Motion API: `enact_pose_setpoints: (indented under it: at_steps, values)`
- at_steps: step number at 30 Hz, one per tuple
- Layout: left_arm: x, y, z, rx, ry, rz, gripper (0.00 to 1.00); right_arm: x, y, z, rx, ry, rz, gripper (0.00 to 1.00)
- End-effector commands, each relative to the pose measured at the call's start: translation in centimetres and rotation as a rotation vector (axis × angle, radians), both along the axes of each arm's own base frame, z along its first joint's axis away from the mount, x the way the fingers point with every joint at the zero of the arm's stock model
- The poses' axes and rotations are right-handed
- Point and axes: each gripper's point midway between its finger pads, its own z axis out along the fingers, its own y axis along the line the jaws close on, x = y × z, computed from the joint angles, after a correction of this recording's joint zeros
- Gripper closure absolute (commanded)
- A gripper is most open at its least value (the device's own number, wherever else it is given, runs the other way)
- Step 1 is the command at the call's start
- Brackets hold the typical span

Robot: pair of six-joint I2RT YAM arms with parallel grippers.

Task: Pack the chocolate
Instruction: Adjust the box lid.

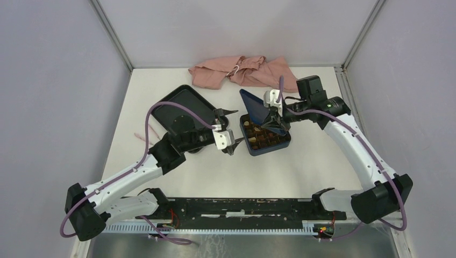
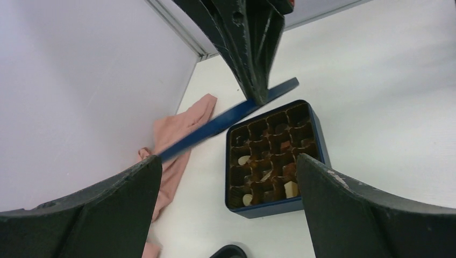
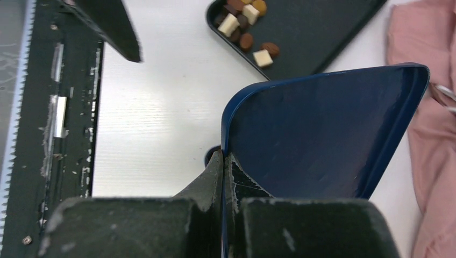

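On tray, right wrist view only: chocolate

A white table fills the middle of the top view, matte and evenly lit, with only soft shadows on it. 3 plain pale grey panels close it in: the left wall, the back wall and the right wall. 2 aluminium posts slant up from the upper corners. A black rail runs along the lower edge, with brushed metal below it.
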Motion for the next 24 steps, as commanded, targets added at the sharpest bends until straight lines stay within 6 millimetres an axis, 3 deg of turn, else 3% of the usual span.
enact_pose_setpoints:
  at_steps: [1,7,15,24]
  values:
    - [0.6,0.0,2.5,0.018,-0.145,0.01,0.01,-1.9,2.4,2.1,0.032,-0.057,0.153,1.0]
    - [0.5,0.0,1.6,0.103,-0.16,-0.013,0.08,-4.0,4.9,2.4,0.035,-0.037,0.272,1.0]
    - [1.6,1.1,-1.4,0.29,-0.154,0.026,0.17,-6.1,6.8,2.5,0.046,-0.022,0.371,1.0]
    - [1.9,1.7,-2.2,0.399,-0.151,0.02,0.41,-7.2,7.4,1.9,0.039,0.0,0.426,1.0]
